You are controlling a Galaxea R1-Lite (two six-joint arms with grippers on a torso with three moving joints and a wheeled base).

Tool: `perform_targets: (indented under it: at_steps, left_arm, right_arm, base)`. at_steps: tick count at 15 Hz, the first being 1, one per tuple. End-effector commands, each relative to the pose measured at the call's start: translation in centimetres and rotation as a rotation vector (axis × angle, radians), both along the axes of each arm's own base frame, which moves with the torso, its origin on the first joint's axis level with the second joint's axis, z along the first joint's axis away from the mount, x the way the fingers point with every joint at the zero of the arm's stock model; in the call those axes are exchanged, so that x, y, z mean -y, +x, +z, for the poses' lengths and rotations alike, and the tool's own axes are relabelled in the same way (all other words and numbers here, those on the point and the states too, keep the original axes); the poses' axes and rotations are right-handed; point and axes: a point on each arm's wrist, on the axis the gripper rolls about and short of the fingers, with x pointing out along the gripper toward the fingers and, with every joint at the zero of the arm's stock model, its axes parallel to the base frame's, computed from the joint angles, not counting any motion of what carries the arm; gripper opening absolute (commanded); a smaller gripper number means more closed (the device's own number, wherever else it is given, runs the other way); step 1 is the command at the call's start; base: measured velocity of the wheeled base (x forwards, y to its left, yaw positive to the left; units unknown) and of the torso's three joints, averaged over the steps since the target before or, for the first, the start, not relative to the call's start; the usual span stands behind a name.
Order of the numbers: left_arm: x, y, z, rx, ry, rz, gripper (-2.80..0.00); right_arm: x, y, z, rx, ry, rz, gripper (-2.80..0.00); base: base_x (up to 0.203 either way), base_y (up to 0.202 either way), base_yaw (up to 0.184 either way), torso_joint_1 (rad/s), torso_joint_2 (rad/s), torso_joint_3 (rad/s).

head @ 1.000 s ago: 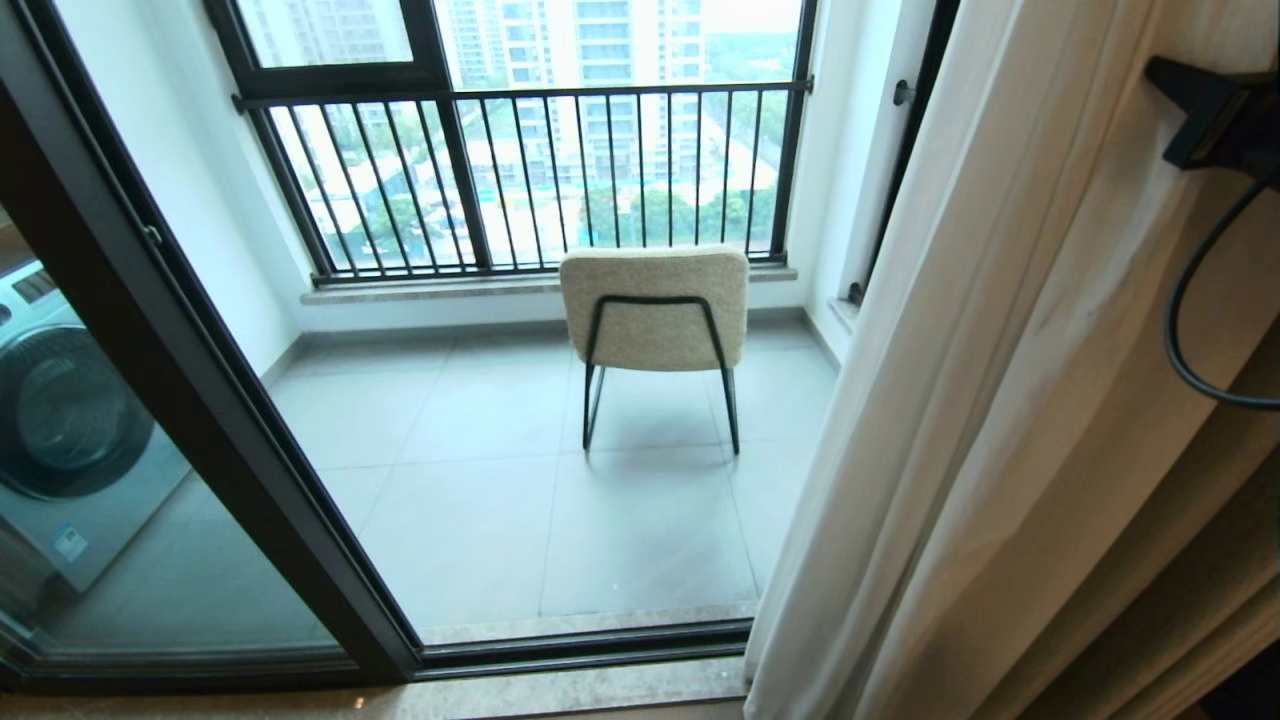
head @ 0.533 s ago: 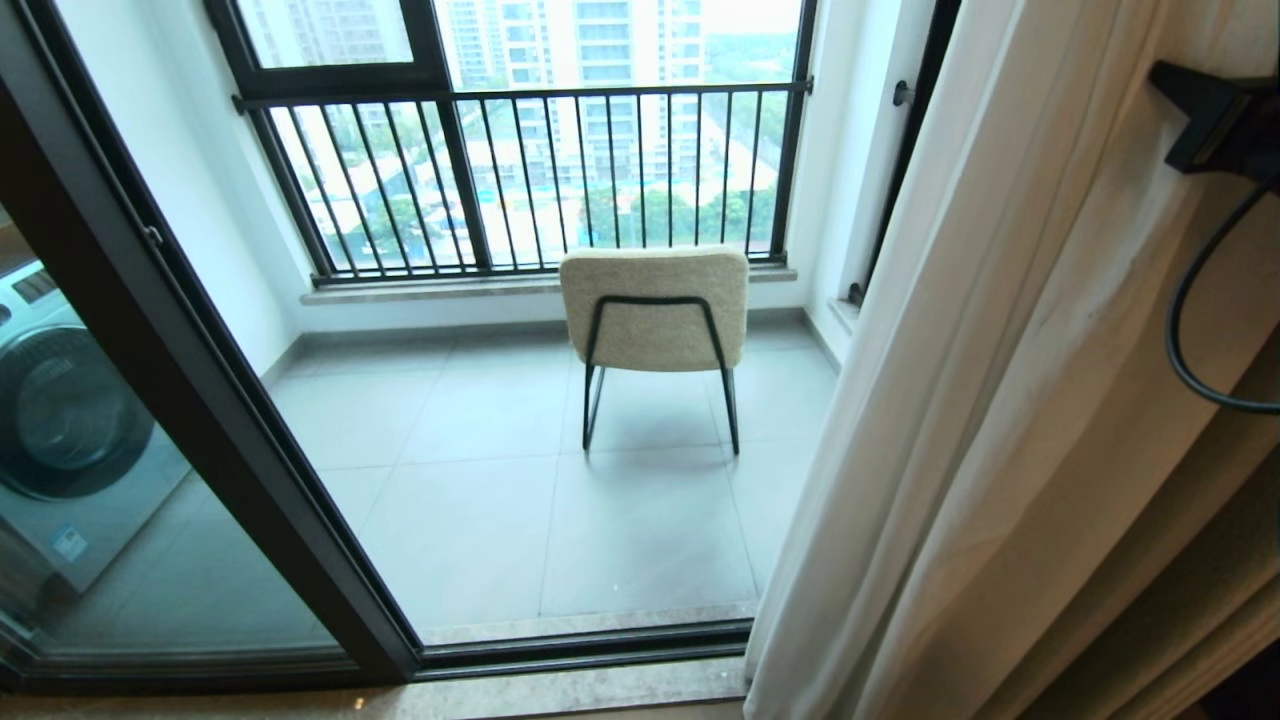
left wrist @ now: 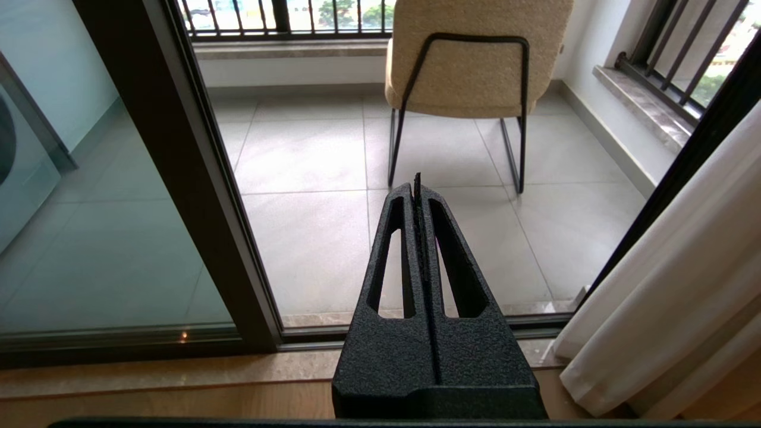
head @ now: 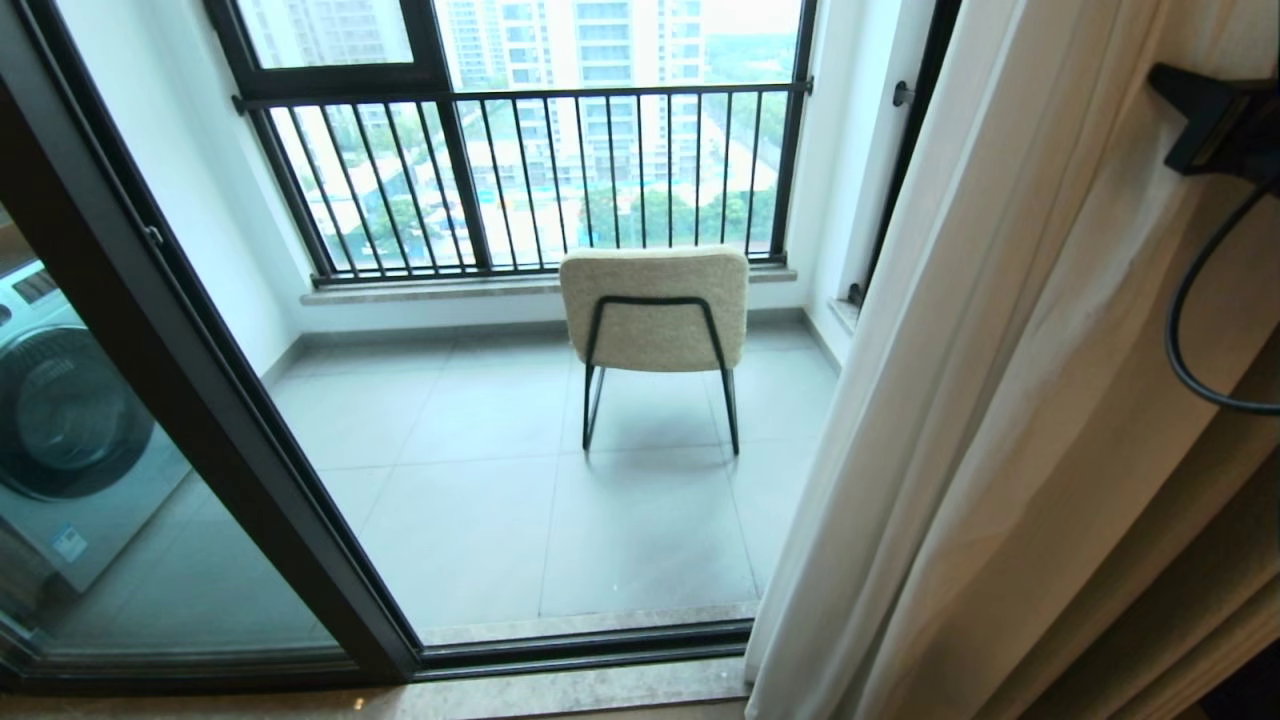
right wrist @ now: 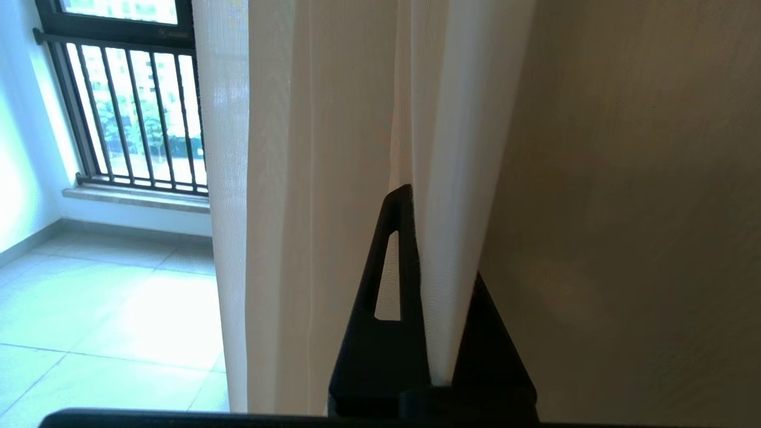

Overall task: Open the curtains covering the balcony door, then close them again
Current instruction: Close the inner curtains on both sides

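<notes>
Beside the balcony door [head: 200,400], right end effector [right wrist: 413,196] pinches curtains [right wrist: 333,178].

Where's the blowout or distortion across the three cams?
Head view: daylight through the black-barred railing window overexposes the outside, and the dark door frame bows from lens distortion. Right wrist view: the sheer white curtain is backlit and the tiled balcony floor glares. Left wrist view: the outside beyond the railings is overexposed.

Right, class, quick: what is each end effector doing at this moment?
Left end effector: closed, holding nothing, aimed at the balcony floor.
Right end effector: closed on a fold of the white curtain.
</notes>
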Motion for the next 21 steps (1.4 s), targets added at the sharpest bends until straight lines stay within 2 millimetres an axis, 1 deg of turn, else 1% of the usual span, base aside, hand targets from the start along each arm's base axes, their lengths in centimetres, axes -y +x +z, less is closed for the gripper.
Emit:
perform_targets:
  at_steps: [1,7,21]
  left_arm:
    - [0.00,-0.01,0.02,0.001,-0.001,0.002,-2.80]
    - [0.00,-0.01,0.00,0.000,-0.001,0.002,-2.80]
    - [0.00,-0.01,0.00,0.000,-0.001,0.000,-2.80]
  right_arm:
    - [0.01,0.19,-0.13,-0.003,-0.001,0.001,-2.80]
    - [0.02,0.24,-0.06,-0.001,-0.001,0.001,-2.80]
    - [-0.23,0.18,0.20,0.010,-0.002,0.012,-2.80]
  base:
    - [0.000,0.000,0.000,0.000,0.00,0.000]
    - [0.001,0.014,-0.001,0.000,0.00,0.001]
    - [0.000,0.188,0.000,0.003,0.00,0.001]
